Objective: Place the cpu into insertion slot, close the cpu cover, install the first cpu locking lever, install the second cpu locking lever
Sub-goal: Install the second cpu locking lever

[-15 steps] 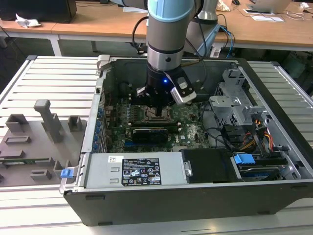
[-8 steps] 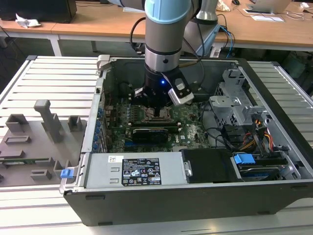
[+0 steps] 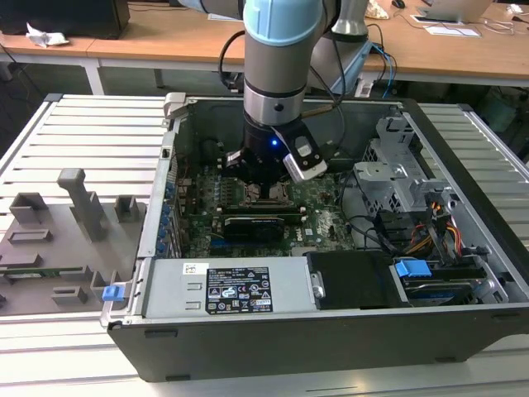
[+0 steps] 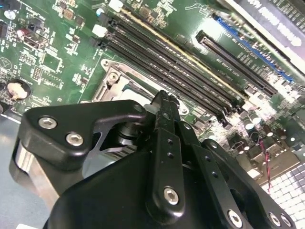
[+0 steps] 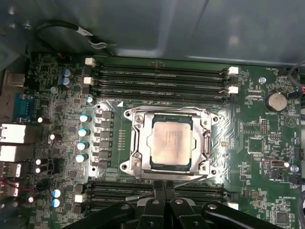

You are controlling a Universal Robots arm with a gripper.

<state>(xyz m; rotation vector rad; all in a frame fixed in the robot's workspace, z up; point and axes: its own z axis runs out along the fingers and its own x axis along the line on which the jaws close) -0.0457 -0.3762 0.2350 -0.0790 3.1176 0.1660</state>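
The cpu [image 5: 171, 142], a small square chip with a silvery-beige top, lies flat in the insertion slot [image 5: 125, 167] on the green motherboard. The cpu cover [image 5: 139, 143], a silvery frame, is down around the chip, whose top shows through the window. A thin wire lever [image 5: 167, 175] runs along the socket edge nearest my fingertips. My gripper [image 5: 164, 188] is shut, with nothing seen between its black fingers, its tips right at that edge. In the second wrist view the gripper [image 4: 164, 101] points down at the socket [image 4: 116, 83]. In the exterior view the gripper [image 3: 263, 188] hangs inside the open computer case.
Long black memory slots [image 5: 162, 76] flank the socket on both sides. A black graphics card [image 3: 256, 223] lies just in front of the gripper, a power supply [image 3: 231, 289] nearer still. A drive cage [image 3: 397, 174] and cables [image 3: 413, 231] fill the exterior view's right. A grey fixture tray [image 3: 58, 240] sits outside the case.
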